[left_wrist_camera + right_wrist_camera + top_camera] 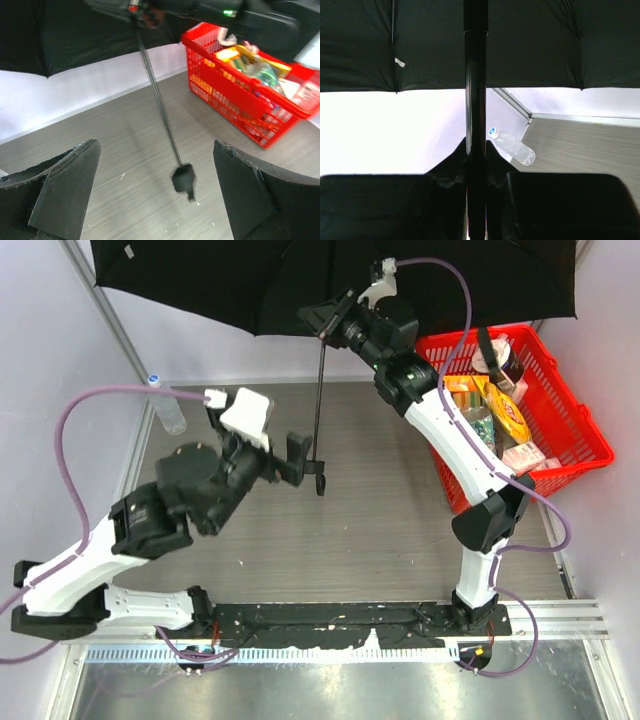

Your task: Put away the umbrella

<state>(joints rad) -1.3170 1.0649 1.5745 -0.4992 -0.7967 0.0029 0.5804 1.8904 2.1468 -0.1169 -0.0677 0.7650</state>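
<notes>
Under open umbrella (250,280), right wrist view alone shows right gripper (476,165) pinching shaft (475,90). Left wrist view: left gripper (155,145) fingers spread wide, near handle (184,178), apart. Red basket (590,440) right of shaft, bottle (168,405) left.

Umbrella (300,280): canopy was matt black cloth, smooth; shaft (161,107) dark, slim, faintly glossy (metal, by the sheen). Surface (380,550) showed grey wood grain, matt. Basket (590,445) was glossy red plastic lattice. Bottle (168,408) was clear plastic. Left hand (156,195): fingers (65,195) looked matt black, rough-edged. Arm shells (455,445) were smooth white plastic. Cables (75,412) had a smooth lilac sheath.
</notes>
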